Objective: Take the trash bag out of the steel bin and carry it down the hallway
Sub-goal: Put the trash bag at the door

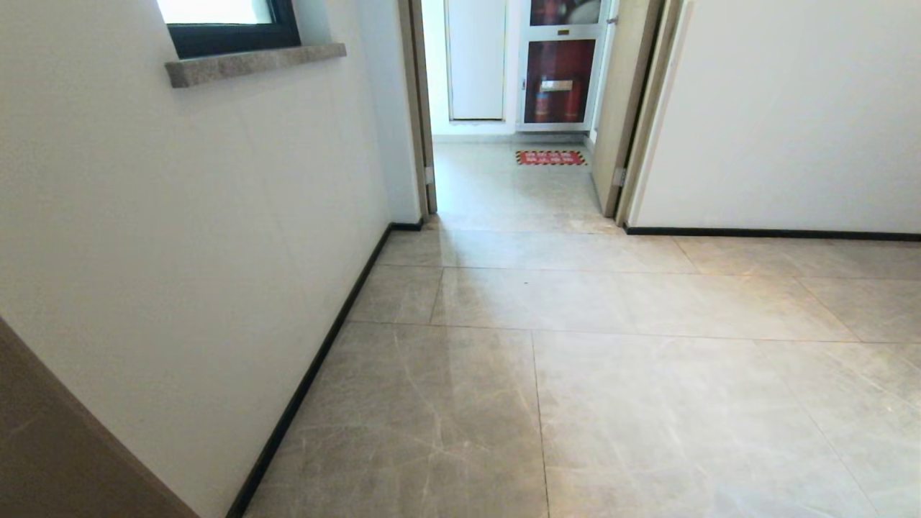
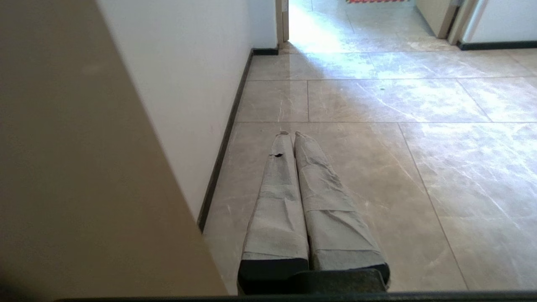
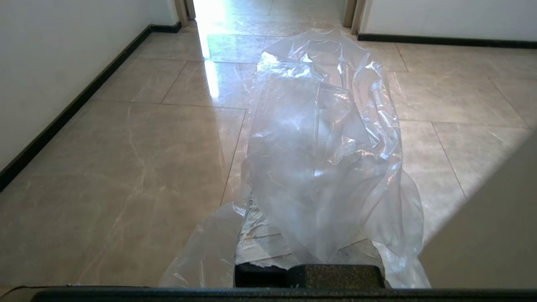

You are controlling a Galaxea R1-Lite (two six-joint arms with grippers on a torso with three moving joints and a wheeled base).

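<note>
The trash bag (image 3: 323, 138), thin crinkly clear plastic, drapes forward over my right gripper (image 3: 300, 142), which is shut on it. The wrapped grey fingers (image 3: 260, 243) show only near their base, and their tips are hidden under the plastic. Nothing shows inside the part of the bag in view. My left gripper (image 2: 290, 134) hangs low over the floor beside the left wall, shut, with nothing in it. The hallway floor (image 1: 575, 360) of glossy grey-beige tiles stretches ahead. The steel bin is out of view. Neither arm shows in the head view.
A white wall (image 1: 180, 216) with a black baseboard (image 1: 316, 367) runs along the left, bearing a stone window sill (image 1: 255, 63). Ahead is an open doorway (image 1: 518, 187) with a red floor mat (image 1: 550, 157) and a cabinet of red extinguishers (image 1: 560, 79) beyond. A white wall (image 1: 791, 129) closes the right.
</note>
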